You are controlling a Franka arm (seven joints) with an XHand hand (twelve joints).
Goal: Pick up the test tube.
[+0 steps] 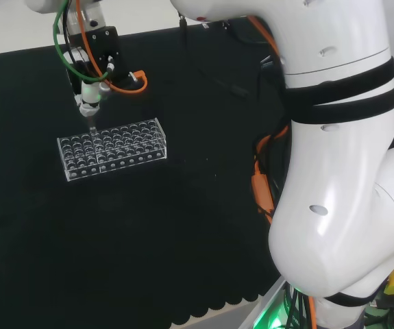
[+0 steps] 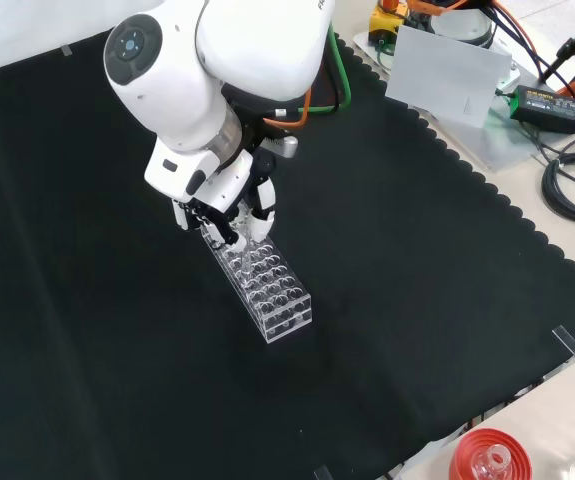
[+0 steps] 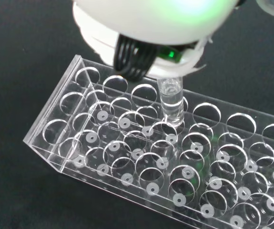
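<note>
Hand (image 2: pixel 229 212) grasping the clear test tube (image 3: pixel 171 102) by its upper end, fingers curled round it; tube upright, its lower end in a hole of the clear rack (image 1: pixel 112 148) on the black-clothed desk (image 1: pixel 149 240).

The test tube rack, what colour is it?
The rack is clear and colourless, best seen in the wrist view.

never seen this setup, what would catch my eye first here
Probably the big white arm leaning over the black cloth, its hand down at one end of a clear rack. Then, in the wrist view, a test tube standing upright in a rack hole, its top held by the hand.
</note>
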